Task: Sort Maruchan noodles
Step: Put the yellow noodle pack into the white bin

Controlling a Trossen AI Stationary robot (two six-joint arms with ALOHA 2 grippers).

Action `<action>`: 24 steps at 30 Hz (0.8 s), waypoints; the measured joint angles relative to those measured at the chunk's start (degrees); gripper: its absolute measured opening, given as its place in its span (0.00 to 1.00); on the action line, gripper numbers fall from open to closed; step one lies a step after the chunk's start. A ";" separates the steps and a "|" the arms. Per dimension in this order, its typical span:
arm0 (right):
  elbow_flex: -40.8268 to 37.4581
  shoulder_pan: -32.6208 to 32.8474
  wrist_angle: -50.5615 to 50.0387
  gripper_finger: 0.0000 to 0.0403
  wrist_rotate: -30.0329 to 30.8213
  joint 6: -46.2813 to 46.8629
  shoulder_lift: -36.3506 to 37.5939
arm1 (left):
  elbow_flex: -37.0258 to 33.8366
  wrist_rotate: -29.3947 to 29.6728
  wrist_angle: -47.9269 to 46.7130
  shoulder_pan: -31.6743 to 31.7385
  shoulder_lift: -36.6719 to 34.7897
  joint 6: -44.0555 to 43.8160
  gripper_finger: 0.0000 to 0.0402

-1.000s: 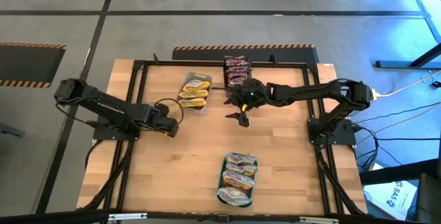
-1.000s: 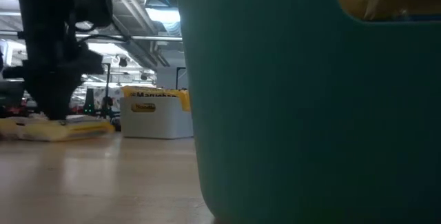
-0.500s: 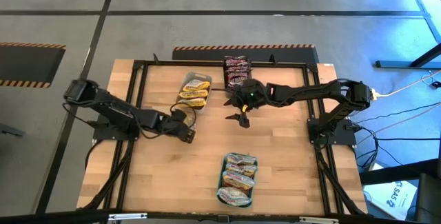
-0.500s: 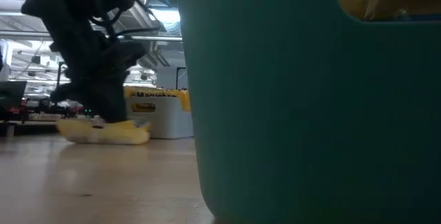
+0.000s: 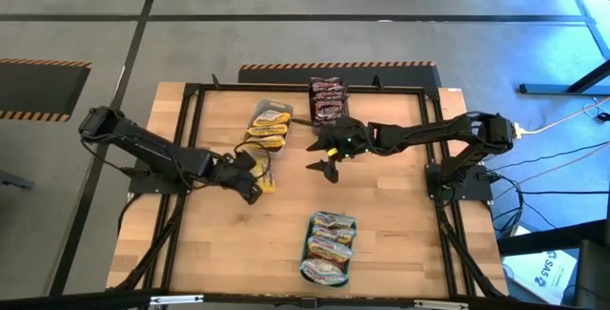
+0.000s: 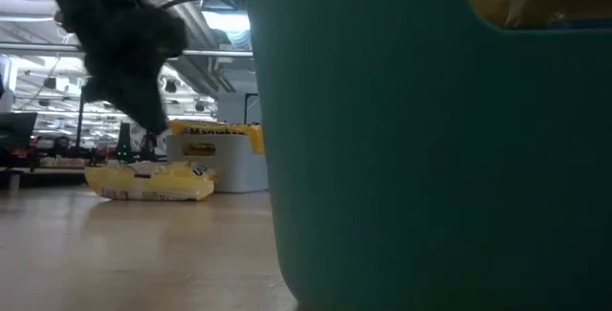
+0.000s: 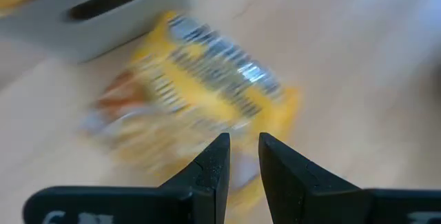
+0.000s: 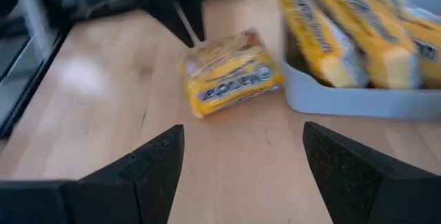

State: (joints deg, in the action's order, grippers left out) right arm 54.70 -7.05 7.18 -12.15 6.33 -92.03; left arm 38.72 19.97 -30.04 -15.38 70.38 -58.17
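Note:
A yellow noodle packet [image 5: 265, 172] lies on the wooden table just near of a grey tub [image 5: 270, 125] that holds more yellow packets. My left gripper [image 5: 251, 180] is nearly shut above the loose packet [image 7: 207, 86], at the end toward the table's left. My right gripper [image 5: 322, 168] hovers open at mid-table, right of that packet [image 8: 231, 72], with nothing between its fingers. Dark red packets [image 5: 326, 98] are stacked at the far edge. Pale packets fill a teal tray [image 5: 307, 251] near the front edge. My left gripper is above the yellow packet by its near edge [image 7: 242, 129], with two fingers that stand almost together. The fingers slant down from the table's left [image 6: 145, 139]. The packet lies flat below them [image 6: 151, 183], and its underside seems to rest on the table.
In the low view the teal tray's wall [image 6: 430, 139] fills the right side and hides most of the table. A black frame [image 5: 191, 157] runs along the table's edges. Bare wood lies between the packet and the teal tray.
My left gripper has moved toward the table's right, nearer the grey tub, rising a little and rolling at the wrist. The yellow packet has slid along the table with it. My right gripper has shifted slightly toward the near left.

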 joint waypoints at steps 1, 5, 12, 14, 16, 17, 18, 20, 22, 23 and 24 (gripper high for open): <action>0.01 0.02 0.34 0.69 1.25 2.33 -0.12 | 0.00 0.38 -2.39 -0.46 -0.36 -0.13 0.18; 0.06 0.76 4.02 0.73 2.52 11.88 -2.90 | -0.24 0.54 -5.89 -1.97 -0.60 0.92 0.18; 0.78 2.21 16.09 0.85 0.79 25.87 -12.85 | -4.06 3.25 -3.56 -4.00 1.07 2.82 0.18; 1.57 2.21 15.59 0.88 1.08 28.41 -15.27 | -5.10 3.50 -2.47 -4.51 1.03 2.85 0.18; 3.15 2.26 15.92 0.91 1.43 29.73 -17.93 | -5.88 4.84 -0.09 -5.00 1.02 2.87 0.18; 3.89 2.25 15.77 0.92 1.45 30.58 -19.23 | -6.46 5.67 0.71 -5.18 0.95 2.89 0.18; 4.97 2.23 16.32 0.93 1.50 31.22 -20.72 | -7.25 5.96 1.89 -5.22 1.01 3.06 0.18; 6.27 2.23 17.02 0.94 2.02 32.36 -23.23 | -8.93 5.90 4.41 -5.22 0.99 3.24 0.18; 8.11 2.23 18.10 0.94 2.31 32.74 -25.70 | -10.43 6.04 7.43 -5.25 0.92 2.92 0.18; 8.99 2.21 18.62 0.94 2.46 32.81 -26.75 | -11.20 6.13 8.68 -5.45 0.86 2.90 0.18; 9.91 2.21 18.71 0.94 2.52 33.03 -27.66 | -11.98 6.48 10.31 -5.64 0.86 2.94 0.18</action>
State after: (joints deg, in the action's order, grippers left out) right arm 64.61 -4.84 25.89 -9.63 39.36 -119.69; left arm 26.74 26.45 -19.73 -21.02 71.24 -55.24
